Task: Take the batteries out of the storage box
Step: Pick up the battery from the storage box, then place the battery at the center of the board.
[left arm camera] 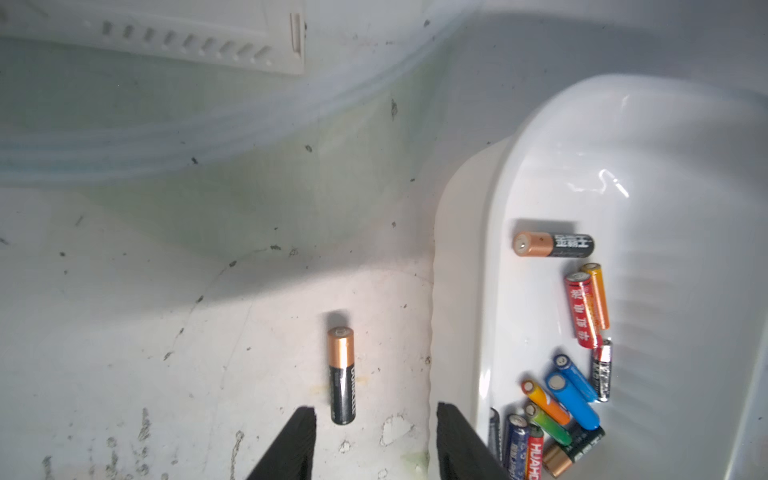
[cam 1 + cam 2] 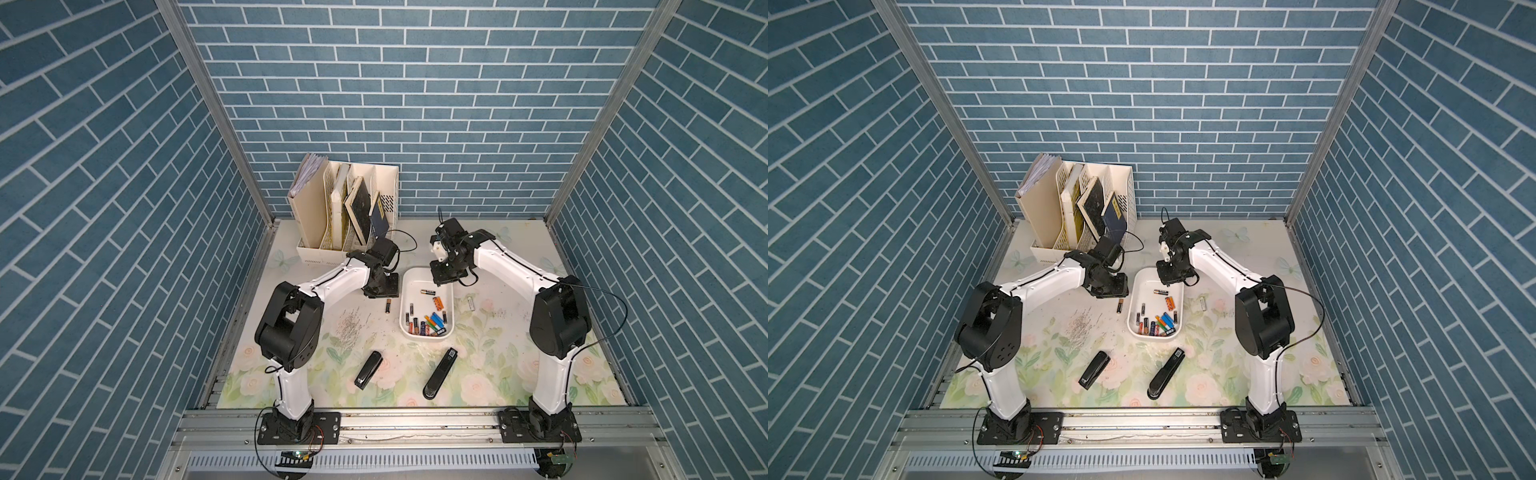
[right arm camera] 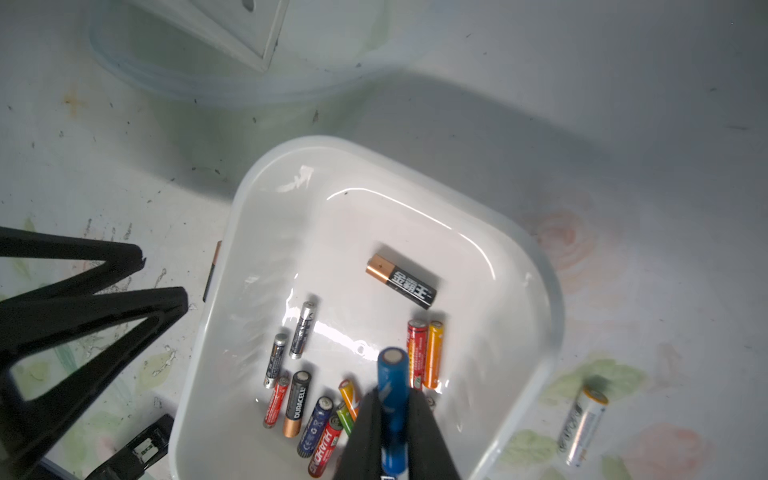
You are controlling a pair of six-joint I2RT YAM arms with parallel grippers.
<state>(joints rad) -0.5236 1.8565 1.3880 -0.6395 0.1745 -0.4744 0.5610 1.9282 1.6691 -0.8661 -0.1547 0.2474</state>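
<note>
The white storage box (image 2: 415, 276) (image 2: 1148, 282) lies mid-table with several batteries (image 2: 430, 324) (image 2: 1158, 324) inside, mostly at its near end. My right gripper (image 3: 394, 399) (image 2: 442, 277) hangs over the box's far end, shut on a blue battery (image 3: 392, 374) that sticks out past the fingertips. My left gripper (image 1: 376, 415) (image 2: 382, 291) is open, low over the table just left of the box. A black-and-gold battery (image 1: 341, 374) (image 2: 387, 305) lies on the table just ahead of its fingertips. A silver battery (image 2: 470, 302) (image 3: 582, 424) lies on the table right of the box.
A cream file organizer (image 2: 345, 212) with books stands at the back left, close behind the left arm. Two black staplers (image 2: 368, 370) (image 2: 440, 374) lie near the front. Dark marks on the table are scattered left of the box.
</note>
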